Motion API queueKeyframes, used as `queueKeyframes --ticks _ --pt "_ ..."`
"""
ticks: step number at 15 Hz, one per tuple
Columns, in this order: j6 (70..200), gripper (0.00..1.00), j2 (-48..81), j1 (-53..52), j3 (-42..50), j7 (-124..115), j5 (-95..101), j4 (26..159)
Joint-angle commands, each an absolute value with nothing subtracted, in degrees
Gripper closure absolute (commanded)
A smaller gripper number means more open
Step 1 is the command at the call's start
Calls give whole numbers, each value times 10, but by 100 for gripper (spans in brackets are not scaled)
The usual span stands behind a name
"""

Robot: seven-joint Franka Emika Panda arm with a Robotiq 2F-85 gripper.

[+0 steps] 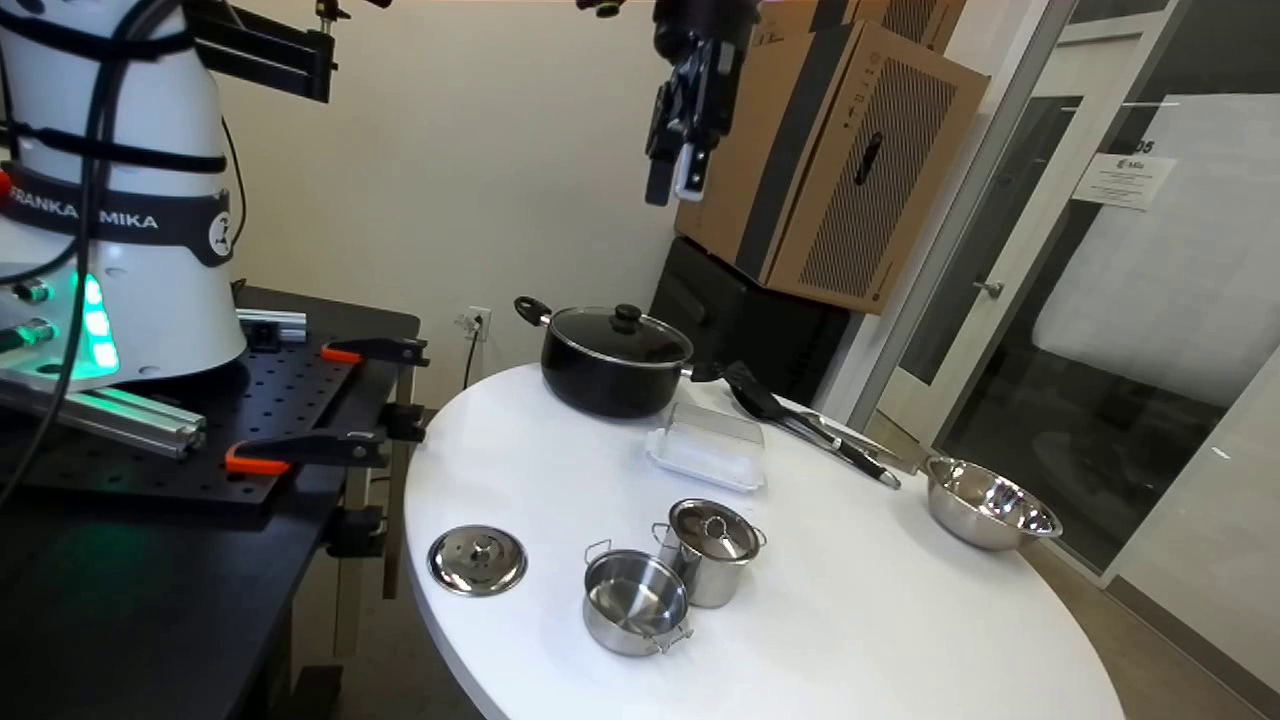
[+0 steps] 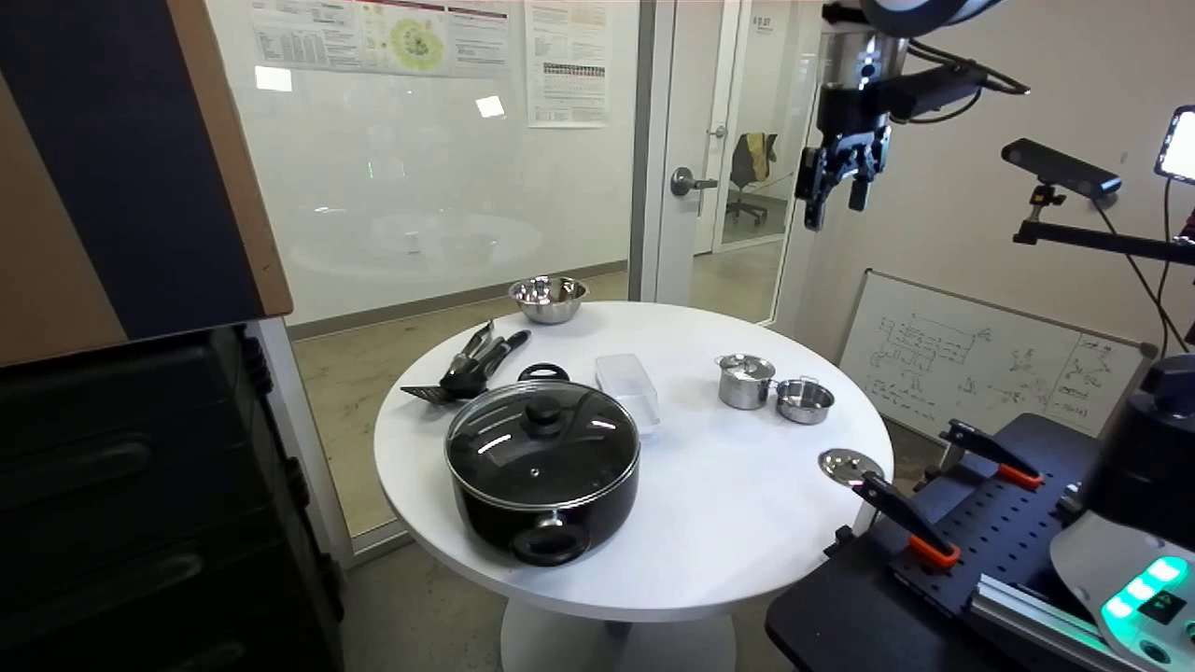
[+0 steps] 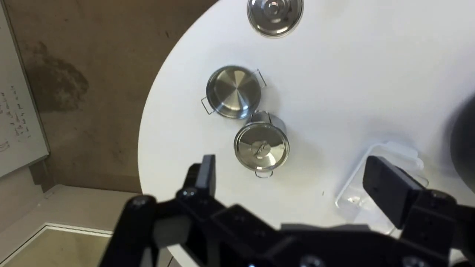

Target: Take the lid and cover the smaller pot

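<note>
Lid (image 1: pixel 478 563): one, round, polished steel, knob (image 1: pixel 481 549) uppermost. It lay flat on the white counter (image 1: pixel 850 620), near the small pot (image 1: pixel 632 606), on the side of it away from the tall pot (image 1: pixel 708 567). Handling, as judged: thin, stiff and light, unlikely to break, but slick enough to turn or slide under a loose pinch. Recommended hold: the knob, taken squarely from above; the low rim seemed to offer little to get under.

Hand (image 2: pixel 836 217): one, raised well above the level of the small pot, fingers (image 3: pixel 389 193) spread wide, carrying nothing.

Small pot: one, steel, low-walled, uncovered. Whether it touched the tall pot just beside it could not be told.

Views compared. The wrist view looked down into the small pot and showed its bare bottom; the lid there ran partly out of sight, and of the black pot (image 1: pixel 612 385) only a dark curve came in. Both exterior views showed the black pot with its glass cover (image 2: pixel 532 457), well apart from the small pot, and a steel pan (image 1: pixel 985 508) that could not be made out in the wrist view. In an exterior view a clamp (image 2: pixel 904 515) crossed in front of the lid's edge and hid a little of it.
</note>
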State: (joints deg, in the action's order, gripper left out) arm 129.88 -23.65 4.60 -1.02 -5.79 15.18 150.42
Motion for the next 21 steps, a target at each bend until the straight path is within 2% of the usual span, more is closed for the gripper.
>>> queueKeyframes --ticks 1,9,15,21 --pt "1338 0 -206 72 -22 -93 213 1546" --pt "1316 0 -198 60 -28 -96 228 1537" --pt "1440 0 -189 98 56 -29 218 1600" --pt "1530 0 -89 138 103 9 217 1598"
